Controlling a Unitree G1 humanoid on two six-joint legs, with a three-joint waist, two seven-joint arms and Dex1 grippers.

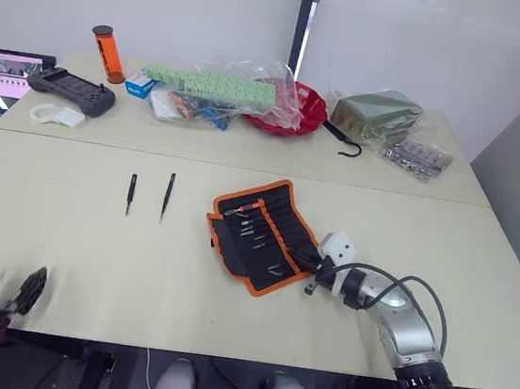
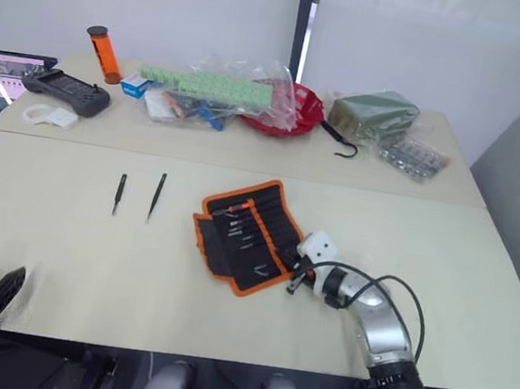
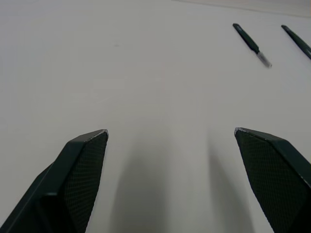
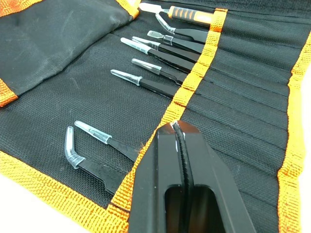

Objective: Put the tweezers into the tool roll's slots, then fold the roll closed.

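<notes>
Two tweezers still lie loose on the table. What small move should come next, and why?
Probably move the left gripper, jaws open, toward the two loose tweezers lying left of the tool roll. The right gripper sits shut at the roll's slots.

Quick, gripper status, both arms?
Left gripper: open, empty, above the bare table.
Right gripper: shut, holding nothing visible, at the tool roll.

A pale cream table carried everything. Near its middle lay the open tool roll, with two loose tweezers side by side to its left. Along the far edge sat an orange canister, a black controller, clear plastic bags, a red tray and a black hook.
</notes>
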